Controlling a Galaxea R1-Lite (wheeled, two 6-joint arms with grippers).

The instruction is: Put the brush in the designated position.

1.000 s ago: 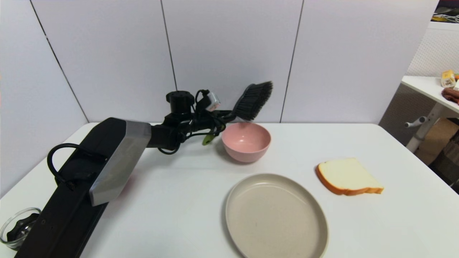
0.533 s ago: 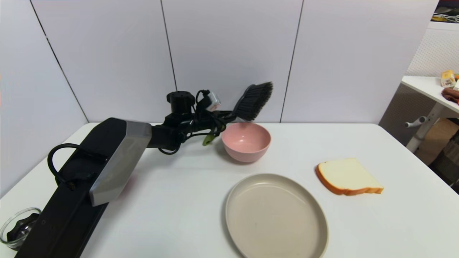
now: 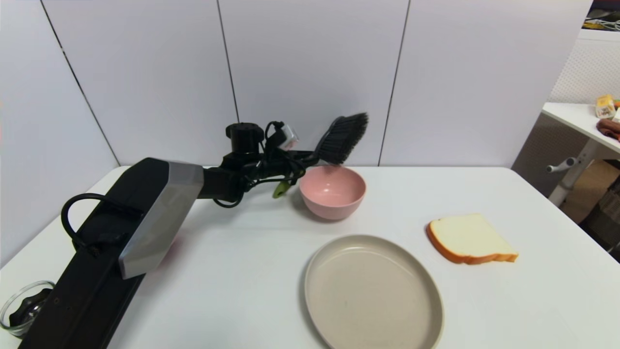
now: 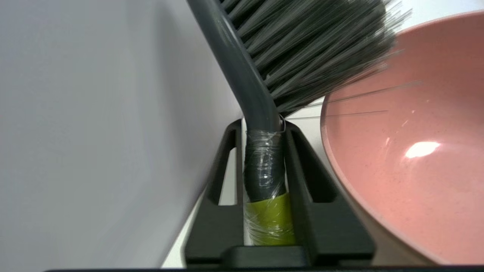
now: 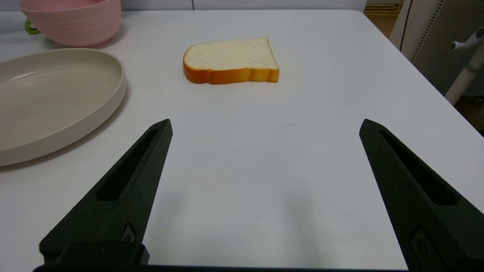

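My left gripper (image 3: 306,156) is shut on the brush (image 3: 341,137) and holds it in the air at the back of the table. Its black bristle head tilts up and to the right above the back rim of the pink bowl (image 3: 332,191). The green handle end (image 3: 281,188) hangs below the gripper. In the left wrist view both fingers clamp the brush's grey neck (image 4: 263,166), with the bristles (image 4: 310,49) over the bowl's rim (image 4: 401,158). My right gripper (image 5: 264,126) stands open low over bare table near the front right, out of the head view.
A beige plate (image 3: 373,293) lies at the front centre and a slice of bread (image 3: 469,239) to its right. A small glass dish (image 3: 22,308) with a black knob sits at the front left corner. The white wall stands close behind the bowl.
The brush has dropped very slightly toward the bowl. Everything else is where it was.
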